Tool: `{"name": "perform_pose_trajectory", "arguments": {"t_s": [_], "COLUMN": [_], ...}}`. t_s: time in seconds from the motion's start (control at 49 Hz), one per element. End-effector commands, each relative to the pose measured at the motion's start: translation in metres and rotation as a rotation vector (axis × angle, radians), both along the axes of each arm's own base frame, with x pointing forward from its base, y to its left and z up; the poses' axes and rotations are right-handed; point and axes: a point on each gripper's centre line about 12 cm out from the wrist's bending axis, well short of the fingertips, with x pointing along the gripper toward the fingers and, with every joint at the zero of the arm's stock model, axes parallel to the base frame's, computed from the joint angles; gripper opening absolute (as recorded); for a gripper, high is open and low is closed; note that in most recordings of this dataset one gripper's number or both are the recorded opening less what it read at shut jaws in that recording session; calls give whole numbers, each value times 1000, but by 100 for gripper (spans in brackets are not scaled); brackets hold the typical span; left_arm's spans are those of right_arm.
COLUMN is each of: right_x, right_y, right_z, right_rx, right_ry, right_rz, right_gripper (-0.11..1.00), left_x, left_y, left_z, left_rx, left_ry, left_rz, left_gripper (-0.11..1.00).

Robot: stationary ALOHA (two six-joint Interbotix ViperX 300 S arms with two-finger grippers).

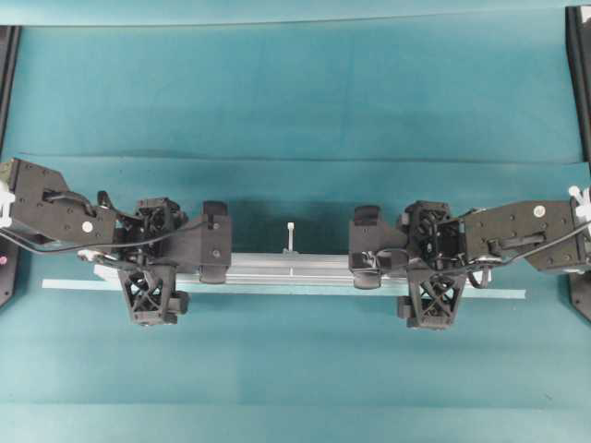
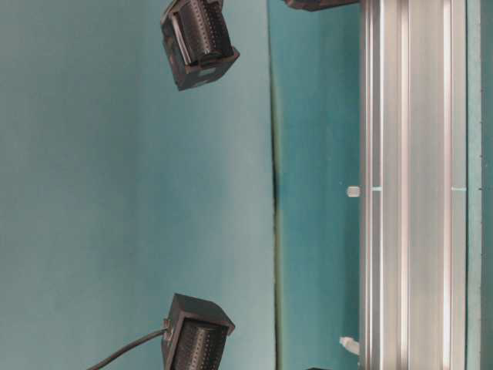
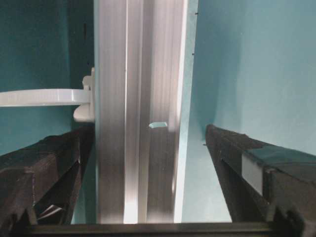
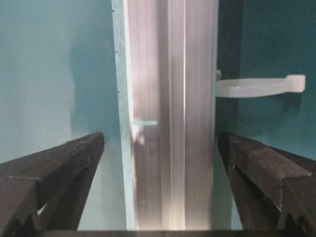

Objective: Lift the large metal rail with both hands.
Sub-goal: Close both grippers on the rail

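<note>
The large metal rail (image 1: 286, 268) lies flat on the teal cloth, running left to right; a white peg (image 1: 290, 235) stands on its far side. My left gripper (image 1: 157, 263) straddles the rail near its left end, and my right gripper (image 1: 431, 263) straddles it near the right end. In the left wrist view the rail (image 3: 138, 98) runs between the open left gripper (image 3: 148, 148), with cloth showing beside the right finger (image 3: 247, 163). The right wrist view shows the rail (image 4: 173, 98) centred in the open right gripper (image 4: 160, 158), with gaps on both sides.
A thin pale strip (image 1: 499, 293) lies along the rail's near side, longer than the rail. Black frame posts (image 1: 577, 74) stand at the table's far corners. A cloth seam (image 1: 295, 159) crosses behind the rail.
</note>
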Motion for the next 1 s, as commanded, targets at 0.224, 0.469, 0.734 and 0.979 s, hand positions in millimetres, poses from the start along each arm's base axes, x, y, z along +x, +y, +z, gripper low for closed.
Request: {"name": "perform_pose_trajectory", "arguments": {"t_s": [0.224,0.469,0.734,0.979], "right_x": [2,3,2,2], "right_y": [-1,0,0,-1], "right_z": [-1,-2,-1,-1], "right_rx": [0,2,1,2], "right_ry": [-3,2,5,9], "right_rz": [-7,-7,-6,-8], "right_gripper": [74,40,40,40], "left_x": [3,3,3,4], "left_y": [0,-1,0,0], "left_z": [5,4,4,6], "left_rx": [-1,1,0,-2], "left_ry": [-23,-21,-22,-26], "left_rz": [3,-4,0,6], "left_gripper": [75,37,37,37]}}
